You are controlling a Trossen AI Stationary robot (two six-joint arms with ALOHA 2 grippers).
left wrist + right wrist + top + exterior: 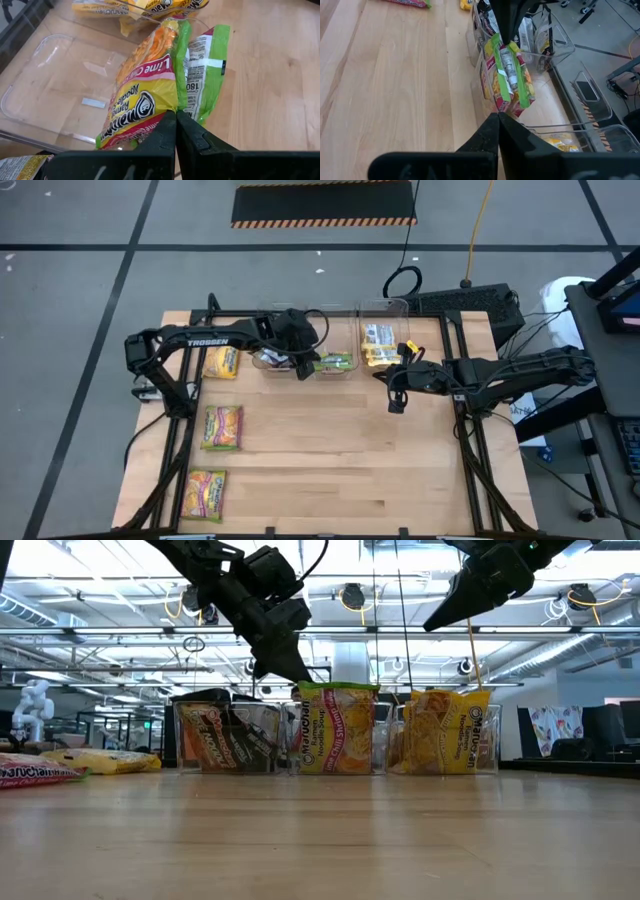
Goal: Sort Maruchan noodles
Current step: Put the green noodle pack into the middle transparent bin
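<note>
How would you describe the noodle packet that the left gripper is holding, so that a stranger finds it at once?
Look at the row of three clear plastic bins at the far edge of the wooden table. Over the middle bin, the left gripper is shut on a lime-green and pink crinkly noodle packet, standing on edge. Its neighbours hold black packets on one side and yellow ones on the other.

The high view looks straight down on the whole wooden table [330, 470]. The low view sits at tabletop height, facing level across toward the clear bins [335, 735] and the room behind. Each wrist view looks closely past its own fingers; both seem to share the lime-green packet [150, 85] in the middle bin.
</note>
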